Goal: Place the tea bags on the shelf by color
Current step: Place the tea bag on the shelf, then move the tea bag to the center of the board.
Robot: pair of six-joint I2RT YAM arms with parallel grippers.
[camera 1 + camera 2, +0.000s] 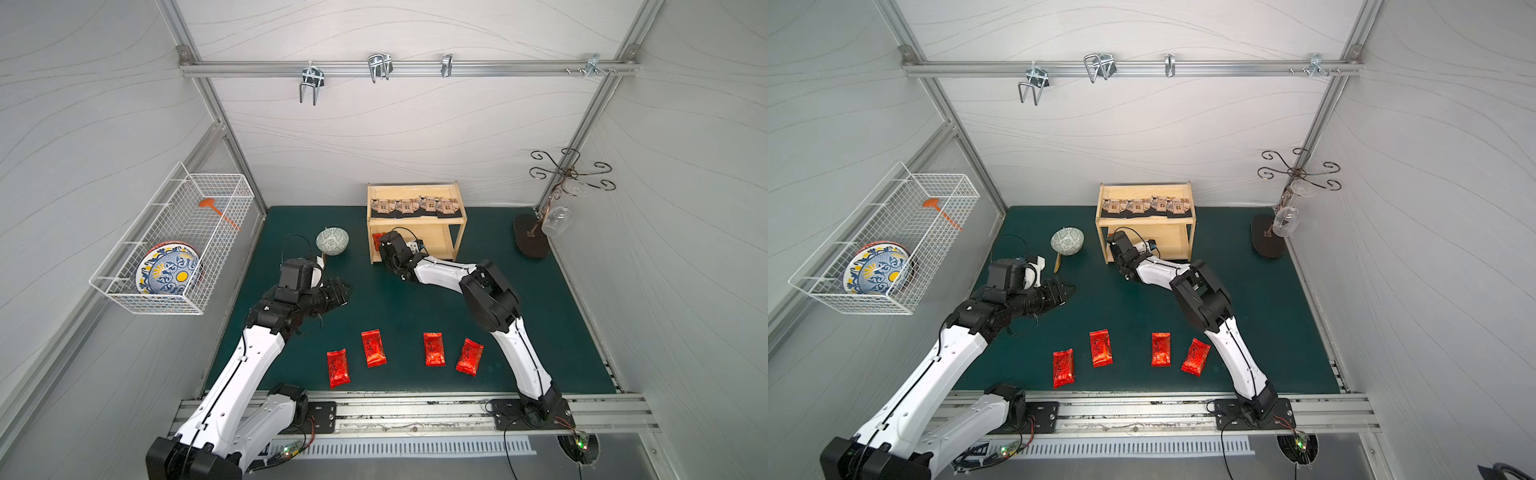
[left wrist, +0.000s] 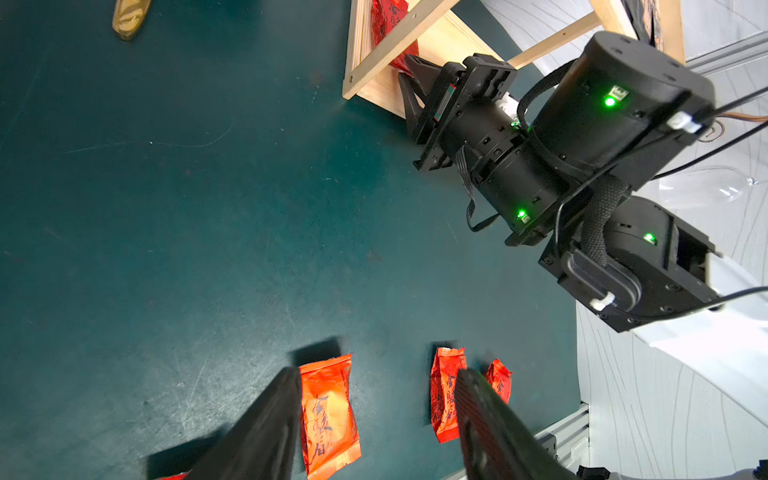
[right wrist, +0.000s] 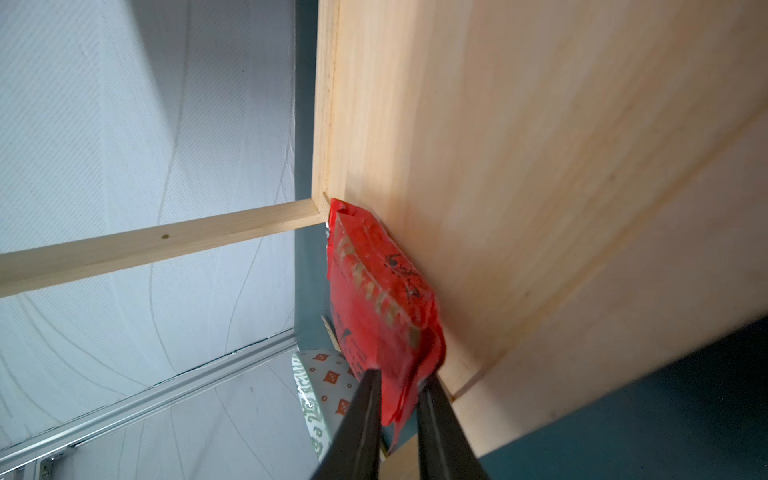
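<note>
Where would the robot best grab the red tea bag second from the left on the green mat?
Probably across its narrow width at the puffy middle, coming straight down. The red tea bag lies flat on the mat with both long sides clear, so the jaws can straddle it. The open left gripper is nearest.

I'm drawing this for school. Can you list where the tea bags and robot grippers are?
top tier of shelf: four beige tea bags in a row
lower tier: one red tea bag, right gripper around its end, grip unclear
green mat: four loose red tea bags
left gripper: open, empty, above the mat
</note>
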